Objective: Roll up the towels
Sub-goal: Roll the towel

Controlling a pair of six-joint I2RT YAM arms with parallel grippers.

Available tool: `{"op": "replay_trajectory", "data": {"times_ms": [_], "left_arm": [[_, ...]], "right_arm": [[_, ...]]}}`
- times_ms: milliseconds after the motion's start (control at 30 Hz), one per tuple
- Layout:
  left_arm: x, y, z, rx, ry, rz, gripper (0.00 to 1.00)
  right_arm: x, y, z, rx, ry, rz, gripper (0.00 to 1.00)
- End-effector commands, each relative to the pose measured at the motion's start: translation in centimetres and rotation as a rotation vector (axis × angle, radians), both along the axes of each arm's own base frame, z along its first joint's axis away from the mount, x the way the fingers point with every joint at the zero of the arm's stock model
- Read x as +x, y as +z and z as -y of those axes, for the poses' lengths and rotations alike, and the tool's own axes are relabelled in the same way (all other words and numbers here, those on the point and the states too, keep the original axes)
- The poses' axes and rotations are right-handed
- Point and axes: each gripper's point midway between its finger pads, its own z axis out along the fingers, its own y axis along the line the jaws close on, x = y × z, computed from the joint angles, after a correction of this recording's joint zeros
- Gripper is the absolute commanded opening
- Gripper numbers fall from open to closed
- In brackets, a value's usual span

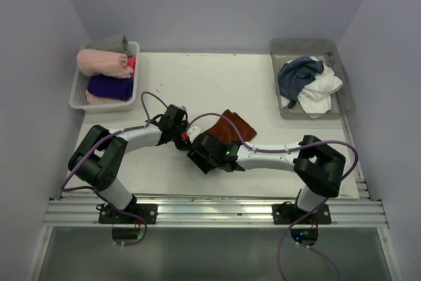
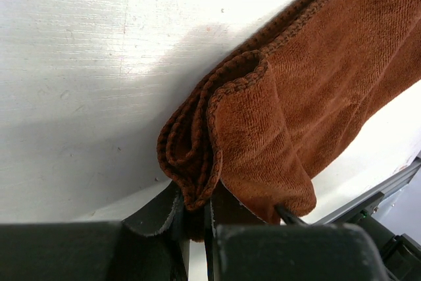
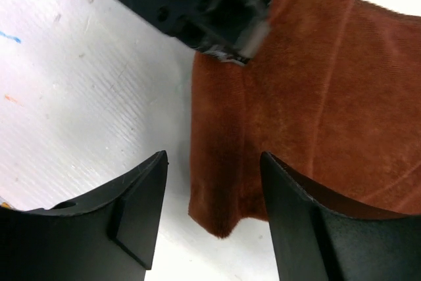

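Towel in rust-brown (image 1: pixel 231 125): lay bunched on the table (image 1: pixel 197 80), mid-frame of the top view. Left gripper (image 2: pixel 197 205): clamped tight on its folded hem, bottom centre of the left wrist view. Right gripper (image 3: pixel 214 159): moved with jaws apart over the cloth's edge, gripping nothing. Slate-blue towel (image 1: pixel 296 74) and white towel (image 1: pixel 323 89): sat heaped in grey bin (image 1: pixel 345 106), upper right

The left wrist view's edge cuts off the rust-brown towel (image 2: pixel 316 97).
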Motion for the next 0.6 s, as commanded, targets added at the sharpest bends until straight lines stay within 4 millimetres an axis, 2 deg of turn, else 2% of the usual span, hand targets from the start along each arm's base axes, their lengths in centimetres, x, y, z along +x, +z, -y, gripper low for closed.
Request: {"op": "replay_trajectory", "data": {"times_ms": [0, 100, 200, 233, 300, 333, 367, 400, 500, 567], "left_arm": [[0.4, 1.0, 0.0, 0.003, 0.019, 0.008, 0.00], [0.4, 1.1, 0.0, 0.005, 0.020, 0.008, 0.00], [0.2, 1.2, -0.1, 0.006, 0.021, 0.002, 0.00], [0.2, 1.3, -0.1, 0.004, 0.020, 0.004, 0.00], [0.1, 1.5, 0.0, -0.007, 0.021, -0.001, 0.02], [-0.2, 1.9, 0.4, -0.035, 0.007, -0.008, 0.05], [0.0, 2.2, 0.4, -0.051, 0.007, 0.001, 0.09], [0.0, 2.4, 0.4, -0.058, 0.008, 0.002, 0.20], [0.3, 3.5, 0.1, -0.065, 0.020, 0.023, 0.39], [0.4, 4.2, -0.4, -0.066, 0.030, 0.039, 0.46]], "right_arm": [[0.6, 0.5, -1.7, 0.016, 0.020, 0.046, 0.60], [0.7, -0.8, -1.7, -0.001, 0.008, 0.052, 0.56], [1.3, -1.4, -1.6, 0.007, -0.033, 0.078, 0.44], [1.6, -1.6, -1.3, 0.002, -0.057, 0.096, 0.34], [2.1, -1.5, -1.3, 0.018, -0.081, 0.117, 0.22], [2.2, -1.4, -1.3, 0.023, -0.083, 0.117, 0.12], [2.1, -1.1, -1.6, 0.036, -0.080, 0.115, 0.05], [2.1, -0.8, -1.8, 0.049, -0.075, 0.113, 0.00], [1.3, -0.3, -2.4, 0.120, -0.044, 0.058, 0.00], [0.6, -0.2, -2.6, 0.163, -0.018, -0.004, 0.00]]}}
